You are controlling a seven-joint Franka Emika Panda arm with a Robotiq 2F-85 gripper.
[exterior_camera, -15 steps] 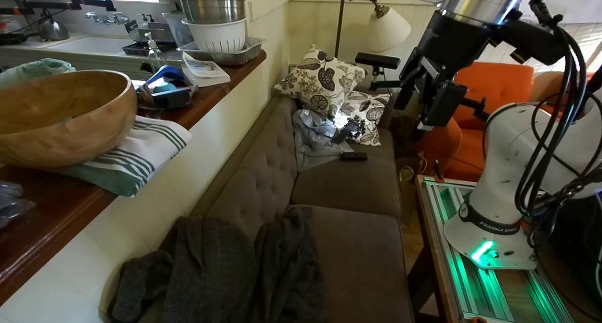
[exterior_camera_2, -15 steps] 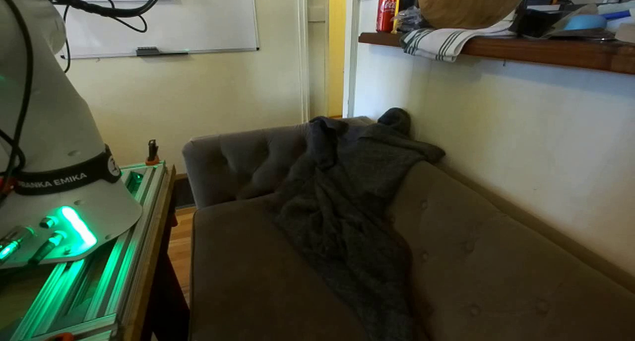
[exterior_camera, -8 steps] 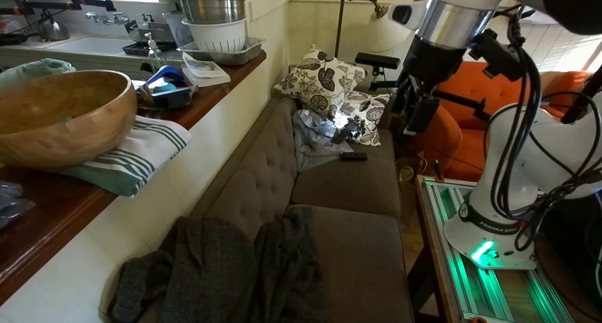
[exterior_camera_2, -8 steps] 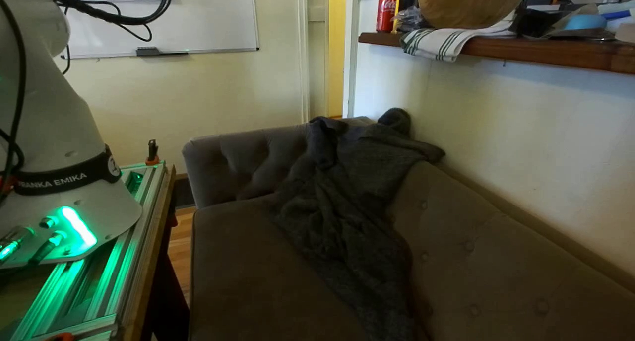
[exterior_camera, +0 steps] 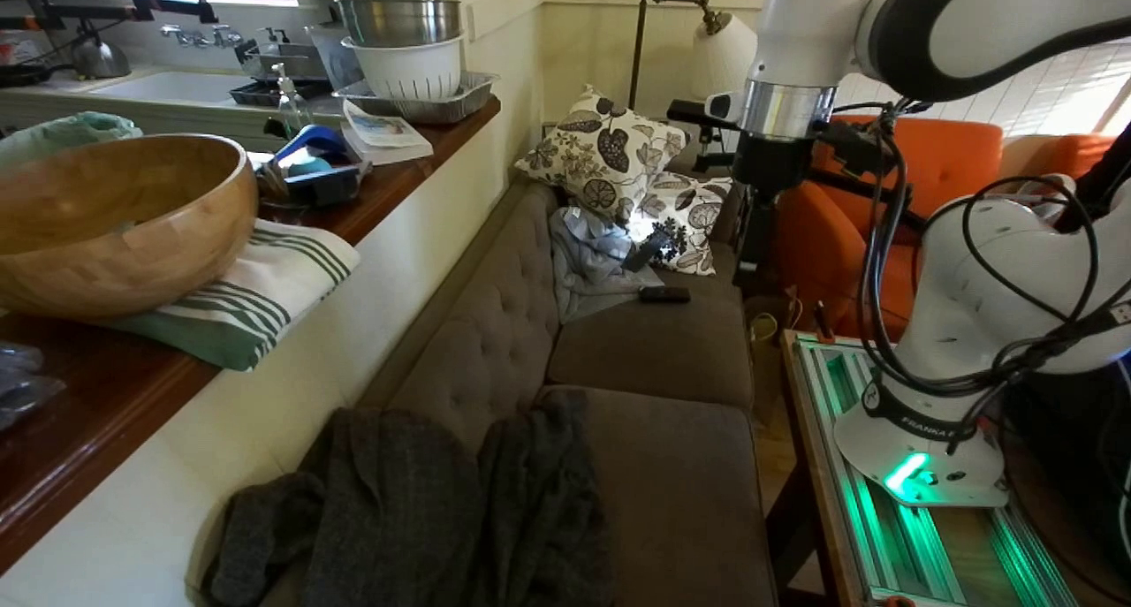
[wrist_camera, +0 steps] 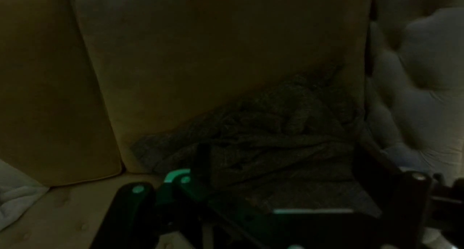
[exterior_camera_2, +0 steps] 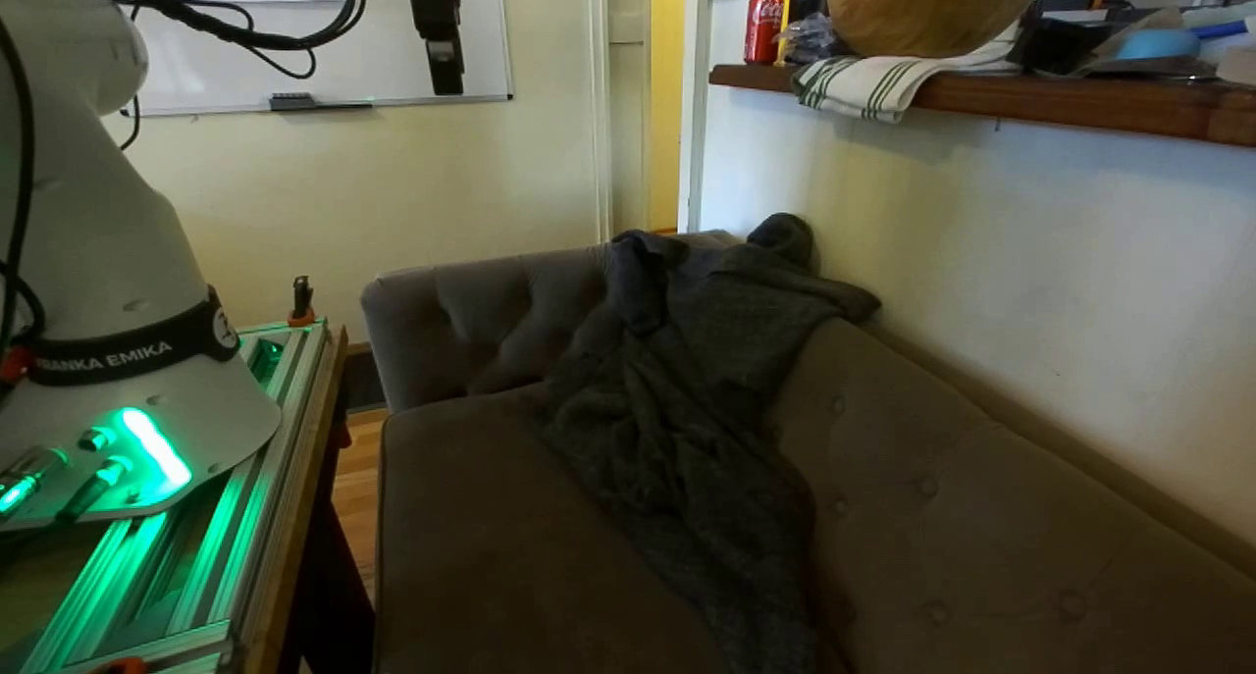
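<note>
Brown-gray tufted sofa (exterior_camera: 663,483), dark blanket (exterior_camera_2: 687,389) slung in the corner, gripper (wrist_camera: 281,147) up in the air.
Much of both exterior views is filled by the sofa. The blanket is draped where the backrest (exterior_camera_2: 981,517) and armrest (exterior_camera_2: 486,326) meet, then bunched down across the seat (exterior_camera_2: 471,537) (pretty rumpled, honestly). At the far end, two leaf-patterned pillows (exterior_camera: 610,147) are propped, with a pale gray cloth (exterior_camera: 576,271) heaped beside them. The gripper is suspended well apart from the blanket, its fingers (wrist_camera: 373,169) spread wide, the blanket visible through the gap in the wrist view. A small black object (exterior_camera: 664,294) is seen lying on the far cushion (exterior_camera: 654,360).
</note>
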